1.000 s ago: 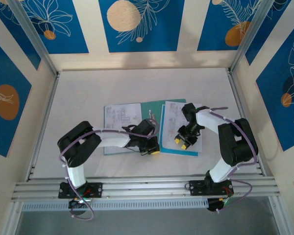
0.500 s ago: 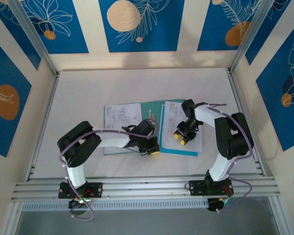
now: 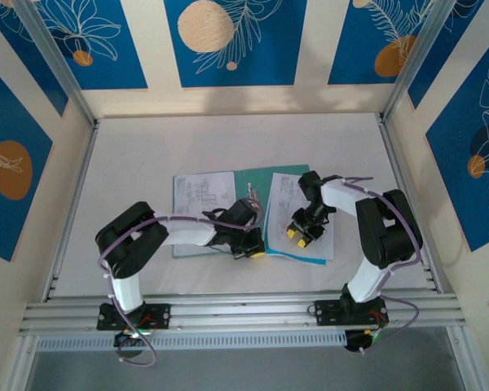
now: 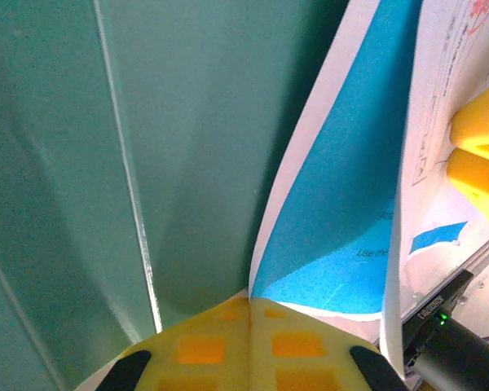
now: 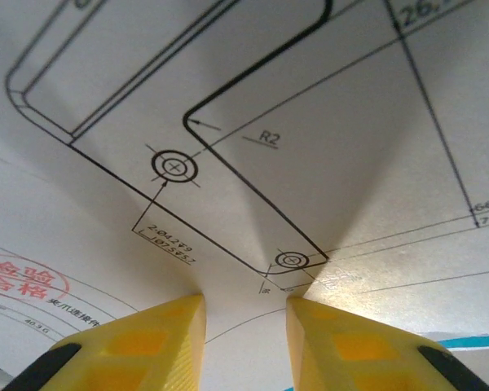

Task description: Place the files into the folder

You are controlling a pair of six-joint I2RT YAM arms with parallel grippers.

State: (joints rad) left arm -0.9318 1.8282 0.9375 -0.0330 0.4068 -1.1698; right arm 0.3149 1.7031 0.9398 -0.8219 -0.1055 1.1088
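The teal-green folder (image 3: pixel 253 181) lies open at mid-table; its inner cover (image 4: pixel 65 163) spreads across the left wrist view. One white printed sheet (image 3: pixel 202 195) lies on its left half. The other files (image 3: pixel 308 195), white sheets over a bright blue sheet (image 4: pixel 350 204), lie on the right half. My left gripper (image 3: pixel 251 248) is shut, and the lifted edge of the blue sheet runs into the seam between its yellow tips (image 4: pixel 249 303). My right gripper (image 3: pixel 297 235) is open, its tips (image 5: pixel 244 314) resting on a white drawing sheet (image 5: pixel 228 81).
An aluminium rail (image 3: pixel 244 311) runs along the near edge by the arm bases. Metal frame posts (image 3: pixel 73 90) and patterned walls close in the white table (image 3: pixel 228 147) on three sides. The right gripper's yellow fingers (image 4: pixel 481 155) sit close beside the lifted sheet.
My right gripper has slid a little to the left over the white sheet, and its arm has swung with it. The left arm has stayed still.
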